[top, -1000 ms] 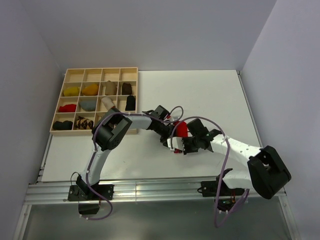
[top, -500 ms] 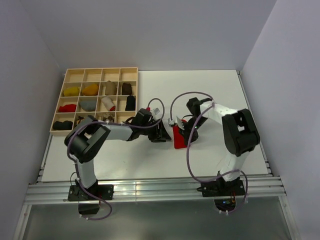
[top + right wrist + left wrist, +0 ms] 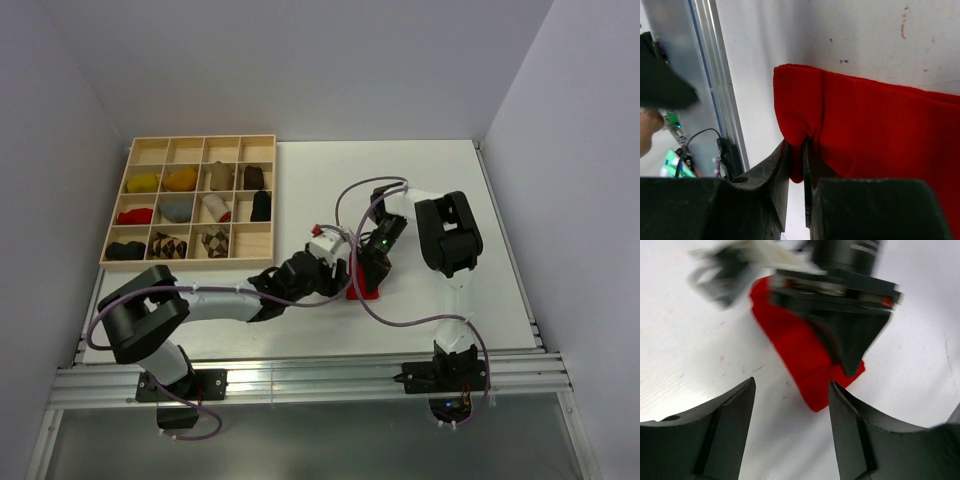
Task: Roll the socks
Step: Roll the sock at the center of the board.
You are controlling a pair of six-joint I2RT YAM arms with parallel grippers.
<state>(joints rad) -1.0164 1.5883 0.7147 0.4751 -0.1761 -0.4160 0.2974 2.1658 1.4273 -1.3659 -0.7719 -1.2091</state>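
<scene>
A red sock lies flat on the white table, just right of centre. My right gripper comes down on it from above. In the right wrist view the jaws are shut on a pinched fold at the edge of the red sock. My left gripper is raised beside the sock's left side. Its jaws stand open with only bare table between them. The red sock lies just ahead of them, with the right gripper pressing on it.
A wooden tray with compartments stands at the back left; it holds several small sock bundles, among them yellow, orange, black and argyle. The metal rail runs along the near edge.
My left gripper has opened and let go of the sock, and has risen. The right arm has swung over and now pinches the sock from above.
</scene>
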